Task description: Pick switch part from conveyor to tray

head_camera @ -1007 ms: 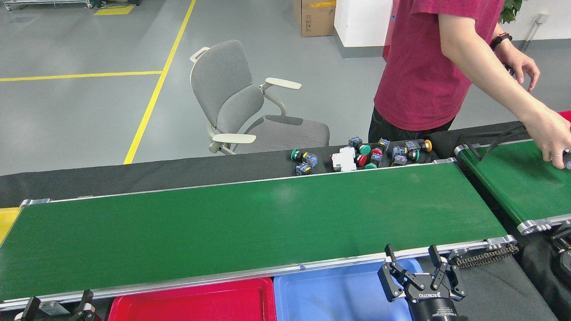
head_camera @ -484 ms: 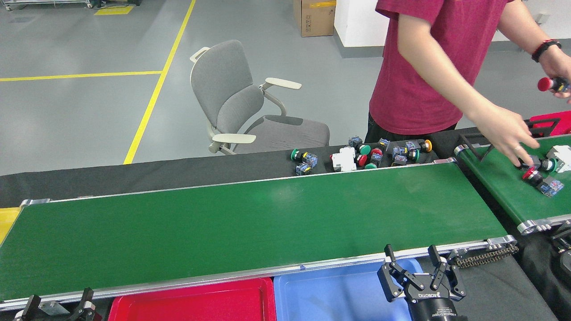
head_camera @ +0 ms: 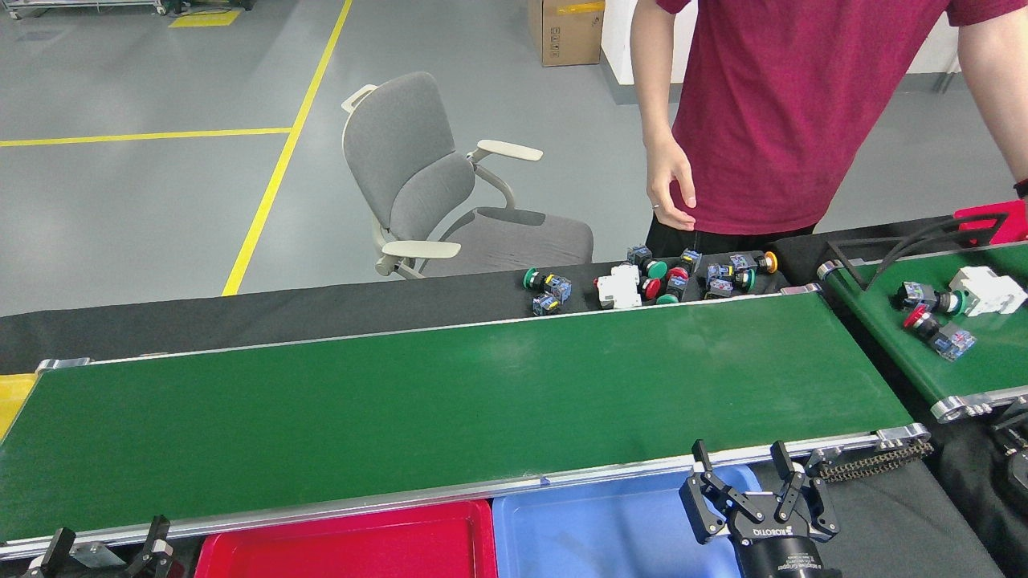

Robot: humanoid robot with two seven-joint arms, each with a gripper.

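The conveyor [head_camera: 450, 401] is the long green belt with silver rails across the middle. The switch parts I see lie off it. A pile of switch parts [head_camera: 666, 277] sits on the black cloth behind its far rail. On the shorter green belt [head_camera: 988, 361] at the right lie a green-capped part [head_camera: 919, 297], a red-capped part [head_camera: 936, 333] and a white part [head_camera: 986, 291]. A red tray [head_camera: 353, 546] and a blue tray [head_camera: 602, 534] sit below the near rail. My right gripper [head_camera: 739, 453] is open over the blue tray's right end. My left gripper [head_camera: 108, 538] is open at the bottom left.
A person in a red shirt [head_camera: 787, 112] stands behind the table at the right, one hand [head_camera: 671, 189] hanging above the pile. A grey office chair [head_camera: 434, 193] stands behind the table. A drive chain [head_camera: 875, 464] runs at the conveyor's near right corner.
The person set parts on the right belt, drew both hands back and stepped left. The parts there have shifted a little along the belt. Neither arm of mine has moved.
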